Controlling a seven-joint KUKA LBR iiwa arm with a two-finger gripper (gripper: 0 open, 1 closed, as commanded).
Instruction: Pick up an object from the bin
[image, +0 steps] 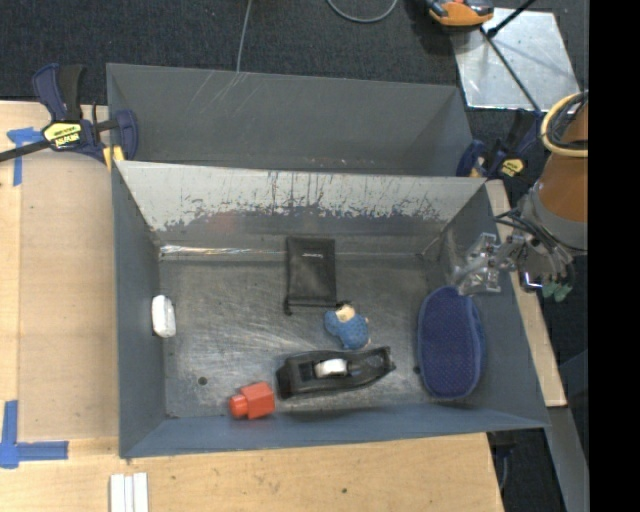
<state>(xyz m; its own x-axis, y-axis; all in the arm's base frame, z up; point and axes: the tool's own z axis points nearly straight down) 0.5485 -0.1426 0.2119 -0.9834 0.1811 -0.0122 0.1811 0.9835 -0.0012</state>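
Loose things in the bin (300, 190), gripper (482, 268) at its right wall.
White tube (163, 316), red block (252, 402), black pouch (311, 272), tape dispenser (332, 371), blue toy (347, 327), then a blue oval pad (450, 345) just beside the gripper; how far it is open cannot be told.

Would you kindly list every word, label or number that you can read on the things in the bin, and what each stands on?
None can be read.
The flat black rectangular pouch bears a faint pale mark near its top: too small to read.
The black plastic tape dispenser shows no legible writing.
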